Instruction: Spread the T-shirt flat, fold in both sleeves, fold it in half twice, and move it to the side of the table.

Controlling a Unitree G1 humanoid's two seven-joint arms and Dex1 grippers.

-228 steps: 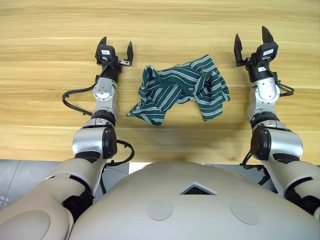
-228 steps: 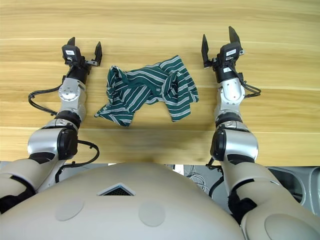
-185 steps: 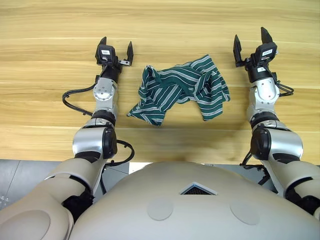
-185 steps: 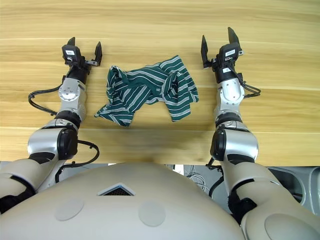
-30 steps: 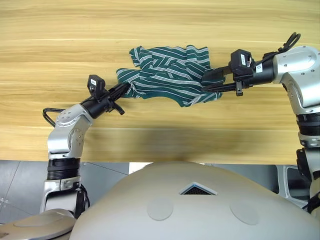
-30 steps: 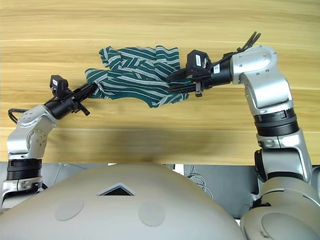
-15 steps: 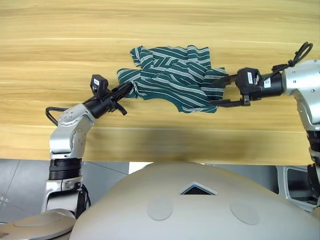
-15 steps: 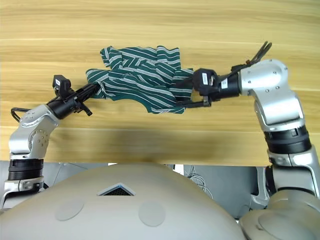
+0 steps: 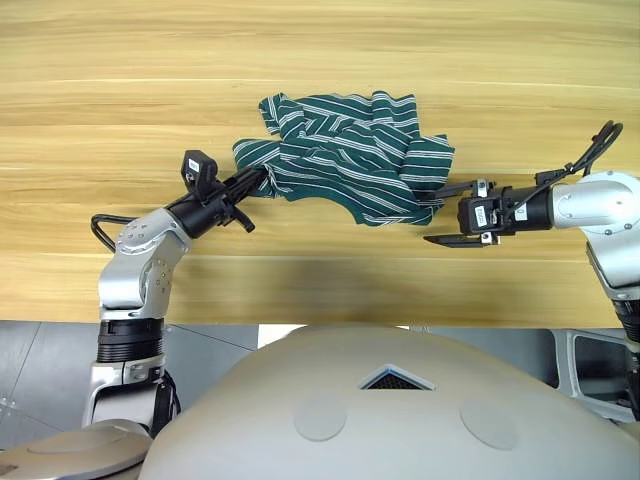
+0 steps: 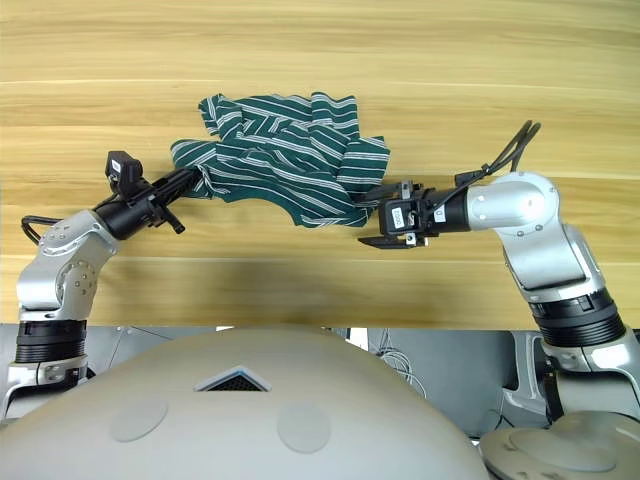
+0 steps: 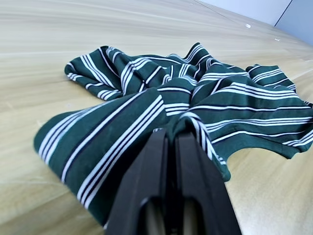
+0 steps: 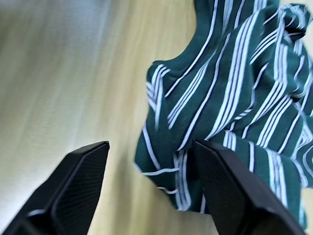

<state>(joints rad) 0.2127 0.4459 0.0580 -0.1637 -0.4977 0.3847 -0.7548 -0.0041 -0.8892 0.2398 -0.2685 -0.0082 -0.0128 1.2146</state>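
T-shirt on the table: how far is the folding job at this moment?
Nothing looks finished: the T-shirt lies crumpled on the table, not spread flat. In hand: the left end effector is shut on its left edge, and the right end effector is open at its right edge, gripping nothing. Left: spreading it flat, both sleeve folds, two half folds, and moving it aside.

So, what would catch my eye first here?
A crumpled green T-shirt with white stripes lies in the middle of a pale wooden table. The robot's left claw is pinched shut on the shirt's left edge, while the right claw sits wide open just off its right corner, gripping nothing.
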